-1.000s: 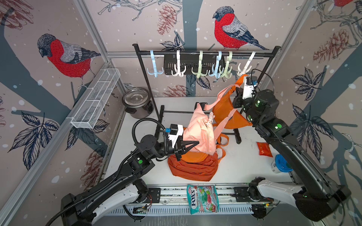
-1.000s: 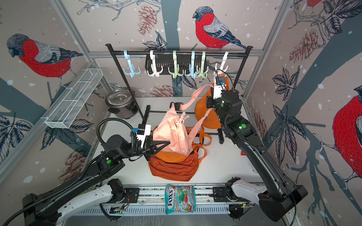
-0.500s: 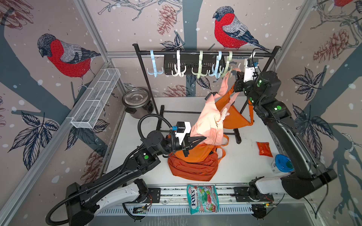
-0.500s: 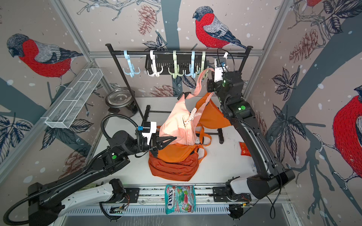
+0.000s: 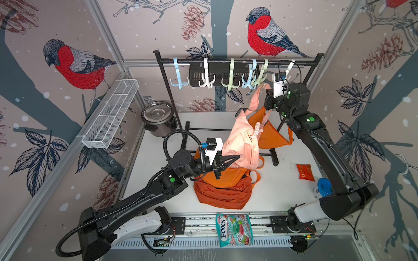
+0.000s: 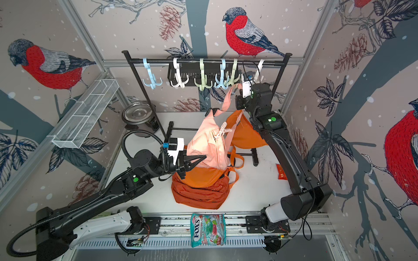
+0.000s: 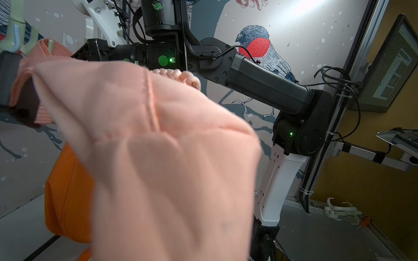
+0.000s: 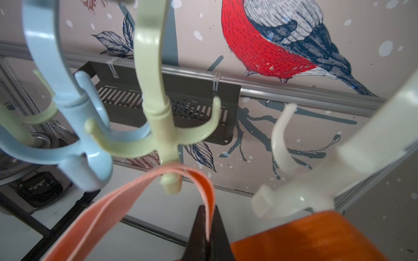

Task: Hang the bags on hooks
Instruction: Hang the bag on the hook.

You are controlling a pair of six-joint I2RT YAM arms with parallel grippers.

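The pink waist bag [image 5: 243, 144] is held in the air above the orange backpack [image 5: 222, 192]. In both top views its long axis runs from 7 o'clock up to 1 o'clock, with the strap end toward the hooks. The right gripper [image 8: 209, 218] is clamped on the pink strap [image 8: 135, 192], which arches around a prong of the pale green hook [image 8: 158, 135]. The left gripper [image 5: 234, 159] pinches the bag's lower fabric.
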